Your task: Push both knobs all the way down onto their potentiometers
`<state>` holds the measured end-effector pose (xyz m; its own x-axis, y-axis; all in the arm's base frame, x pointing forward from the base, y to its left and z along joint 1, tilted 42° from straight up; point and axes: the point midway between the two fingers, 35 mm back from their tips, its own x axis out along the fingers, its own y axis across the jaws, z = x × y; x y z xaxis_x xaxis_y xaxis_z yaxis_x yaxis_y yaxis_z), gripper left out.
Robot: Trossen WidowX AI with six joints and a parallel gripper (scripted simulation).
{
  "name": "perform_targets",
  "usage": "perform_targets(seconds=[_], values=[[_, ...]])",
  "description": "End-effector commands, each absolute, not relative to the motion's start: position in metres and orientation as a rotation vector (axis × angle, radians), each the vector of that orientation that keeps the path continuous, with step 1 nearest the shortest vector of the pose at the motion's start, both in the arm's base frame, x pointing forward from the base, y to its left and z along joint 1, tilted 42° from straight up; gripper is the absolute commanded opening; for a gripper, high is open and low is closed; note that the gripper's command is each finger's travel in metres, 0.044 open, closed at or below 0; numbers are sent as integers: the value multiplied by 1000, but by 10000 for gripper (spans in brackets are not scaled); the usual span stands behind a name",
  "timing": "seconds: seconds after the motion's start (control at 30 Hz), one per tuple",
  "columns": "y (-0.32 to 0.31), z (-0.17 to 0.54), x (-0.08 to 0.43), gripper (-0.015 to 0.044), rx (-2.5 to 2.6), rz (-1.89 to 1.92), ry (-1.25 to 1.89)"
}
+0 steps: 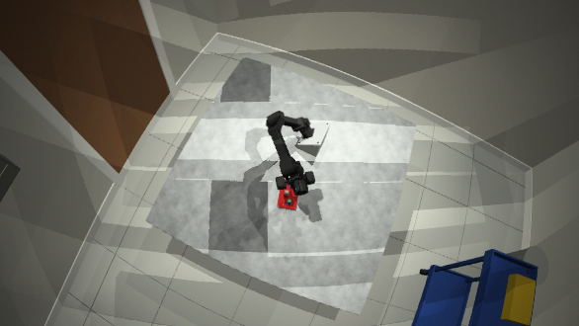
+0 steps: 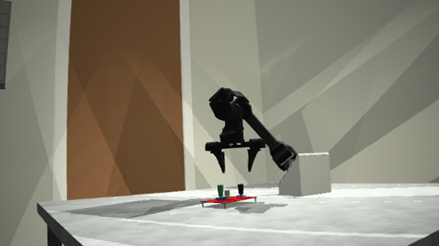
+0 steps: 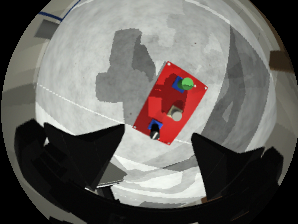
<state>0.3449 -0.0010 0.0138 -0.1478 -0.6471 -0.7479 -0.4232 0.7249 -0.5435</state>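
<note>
The red circuit board (image 1: 282, 204) (image 2: 234, 200) (image 3: 190, 102) stands on short legs. A green knob (image 2: 221, 190) (image 3: 187, 83) stands upright over a blue potentiometer (image 3: 178, 84) near one end. A black knob (image 2: 240, 189) (image 3: 154, 132) stands over another blue potentiometer (image 3: 156, 124) near the other end. Both knobs come down close to the blue bodies; whether they touch is too small to tell. A grey round part (image 2: 227, 193) (image 3: 176, 115) stands between them, lower than both knobs. My gripper (image 2: 237, 171) (image 3: 159, 132) is wide open and empty, its fingertips above the knobs, touching nothing.
A light grey block (image 1: 316, 135) (image 2: 315, 175) with a sloped side stands on the table by the arm's base, behind the board. A blue cart (image 1: 445, 301) with a yellow box (image 1: 519, 298) stands off the table at the lower right.
</note>
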Motion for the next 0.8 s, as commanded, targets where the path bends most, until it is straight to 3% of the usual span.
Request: perform_targets(seconds=[0.0, 0.23, 0.77], values=[[7, 23, 304, 440, -838, -242, 1782], [8, 30, 229, 440, -839, -246, 1787], [8, 30, 227, 440, -839, -246, 1787]])
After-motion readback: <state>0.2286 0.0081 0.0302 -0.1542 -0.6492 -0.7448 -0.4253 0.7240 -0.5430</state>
